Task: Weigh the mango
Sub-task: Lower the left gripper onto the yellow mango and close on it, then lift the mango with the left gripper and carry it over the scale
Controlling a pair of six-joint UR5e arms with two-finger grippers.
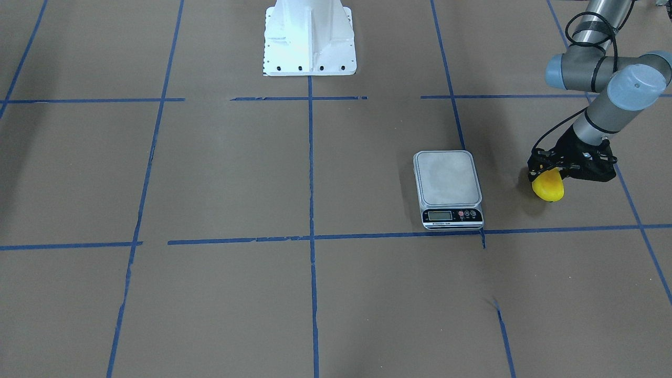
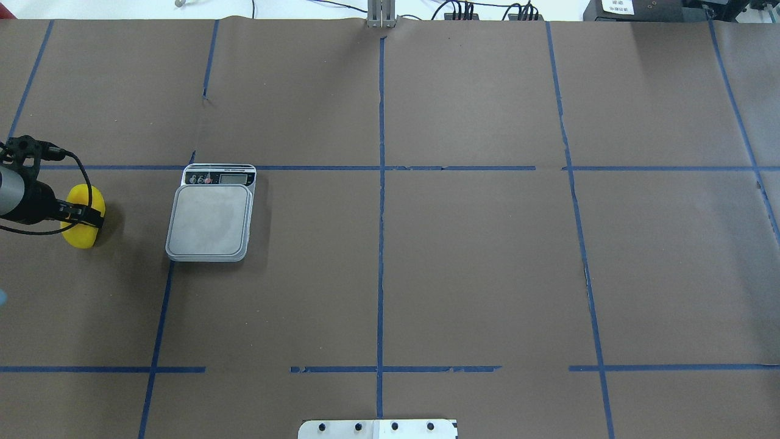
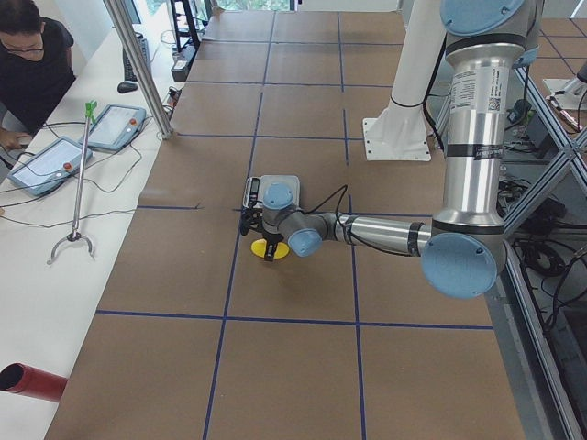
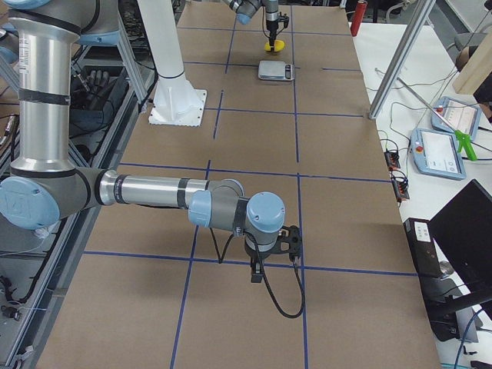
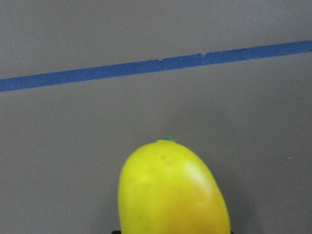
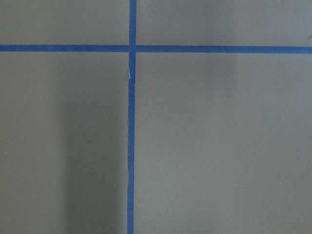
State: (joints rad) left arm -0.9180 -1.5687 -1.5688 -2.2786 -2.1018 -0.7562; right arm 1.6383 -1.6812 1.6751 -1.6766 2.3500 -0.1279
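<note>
Transfer step: left pincer [image 1: 547,173] clamped on the mango [image 1: 549,188], close to the table [image 1: 367,294] near the scale [image 1: 448,178], whose platform lies bare; the next move probably calls for lifting it across and releasing it centred there; state of the right pincer [image 4: 277,244] cannot be told.

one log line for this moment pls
step: mango grasp | left gripper: shut on mango, beside scale | scale: mango not yet on it | right gripper: far from scale, open/shut cannot tell
</note>
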